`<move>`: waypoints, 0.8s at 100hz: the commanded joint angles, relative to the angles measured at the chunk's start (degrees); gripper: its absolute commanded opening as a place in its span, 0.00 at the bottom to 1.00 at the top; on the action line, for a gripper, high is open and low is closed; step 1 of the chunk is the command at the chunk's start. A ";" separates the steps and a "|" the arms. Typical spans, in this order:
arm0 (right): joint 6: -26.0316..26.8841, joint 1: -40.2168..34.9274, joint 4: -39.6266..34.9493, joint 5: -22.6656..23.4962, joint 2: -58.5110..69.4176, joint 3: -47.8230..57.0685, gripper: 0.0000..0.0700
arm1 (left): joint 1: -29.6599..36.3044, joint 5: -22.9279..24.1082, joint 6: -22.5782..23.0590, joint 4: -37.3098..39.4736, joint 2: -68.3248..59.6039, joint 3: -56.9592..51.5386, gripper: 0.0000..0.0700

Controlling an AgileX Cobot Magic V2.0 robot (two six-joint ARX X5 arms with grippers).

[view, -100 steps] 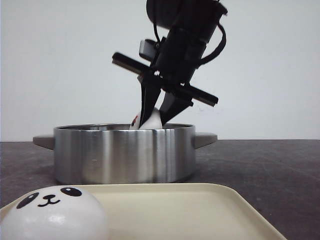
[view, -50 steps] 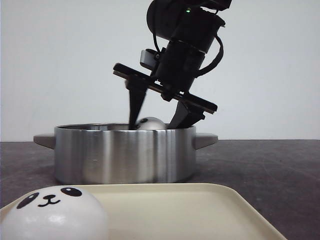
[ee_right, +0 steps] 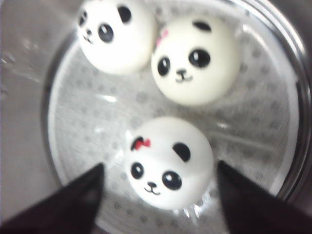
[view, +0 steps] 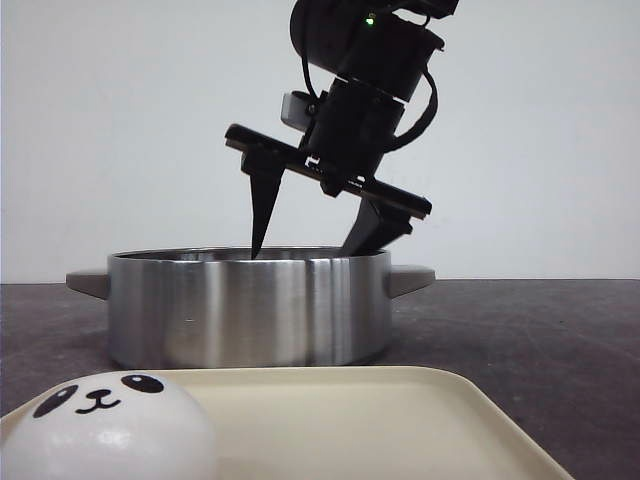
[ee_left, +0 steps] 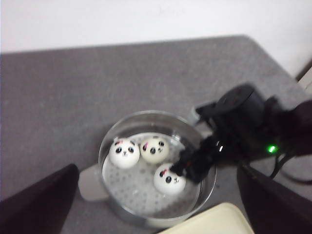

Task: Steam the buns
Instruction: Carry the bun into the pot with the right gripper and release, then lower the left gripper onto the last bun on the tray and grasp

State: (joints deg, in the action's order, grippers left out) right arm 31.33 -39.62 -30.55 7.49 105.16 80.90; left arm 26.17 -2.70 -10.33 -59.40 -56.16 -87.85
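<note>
Right gripper [view: 305, 243] hangs spread wide, holding nothing, its tips at the steamer pot's [view: 250, 305] rim. Directly beneath it sits a bow-marked bun [ee_right: 168, 163], two more buns [ee_left: 140, 150] beyond. One bun [view: 105, 425] waits on the tray [view: 400, 420]. Rising crookedly could snag the rim. Only the wrist views reveal the pot's contents; the front view hides them.
</note>
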 commanded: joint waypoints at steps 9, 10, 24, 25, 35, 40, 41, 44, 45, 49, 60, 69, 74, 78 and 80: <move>-5.31 -1.22 1.20 -1.68 -8.04 2.58 0.00 | 1.90 -1.31 -2.95 -1.25 -0.48 2.91 0.90; -5.49 -1.38 1.18 -1.97 -8.70 2.58 0.00 | 2.10 -1.49 -3.08 -1.29 -0.48 3.30 0.90; -8.87 -3.87 -0.07 -7.26 -19.34 2.58 0.00 | 5.84 -2.47 -6.16 -1.46 -0.39 9.75 0.90; -9.18 -4.13 -0.07 -7.56 -20.13 2.58 0.00 | 6.21 -2.51 -6.40 -1.42 -0.39 10.25 0.90; -11.91 -7.17 0.02 -10.25 -27.76 2.58 0.00 | 10.29 -3.65 -8.22 -0.07 -0.42 15.91 0.90; -12.63 -8.76 -0.02 -12.44 -31.15 2.58 0.00 | 12.44 -3.85 -9.68 1.11 -0.46 19.10 0.90; -12.72 -9.05 -0.11 -12.98 -31.78 2.58 0.00 | 12.87 -3.87 -10.12 1.40 -0.46 19.74 0.90; -12.79 -9.94 -0.31 -14.58 -33.57 2.58 0.00 | 14.19 -4.00 -11.30 2.19 -0.52 21.70 0.90; -12.79 -10.23 -0.42 -15.12 -34.16 2.58 0.00 | 14.62 -4.00 -11.69 2.47 -0.55 22.34 0.90; -12.72 -11.28 -0.94 -17.25 -36.30 2.58 0.00 | 16.37 -4.00 -13.29 3.54 -0.63 24.87 0.90; -12.74 -13.46 -2.84 -21.44 -41.03 2.58 0.00 | 21.33 -3.98 -17.03 5.86 -1.11 30.84 0.90; -12.76 -14.32 -4.76 -23.04 -43.60 2.58 0.00 | 24.57 -3.63 -19.71 7.41 -1.84 34.49 0.90; -12.74 -14.43 -5.84 -23.71 -44.41 2.56 0.00 | 25.86 -3.26 -21.35 8.31 -2.34 36.09 0.90; -12.74 -14.43 -6.71 -24.33 -44.92 2.56 0.00 | 26.69 -3.19 -22.69 9.07 -2.86 37.20 0.90; -12.74 -14.43 -7.10 -24.50 -45.11 2.56 0.00 | 27.04 -3.17 -23.28 9.42 -3.17 37.68 0.90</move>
State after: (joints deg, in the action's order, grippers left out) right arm 19.29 -53.28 -36.99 -16.43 59.66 82.37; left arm 51.88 -6.17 -29.52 -51.51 -58.19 -50.65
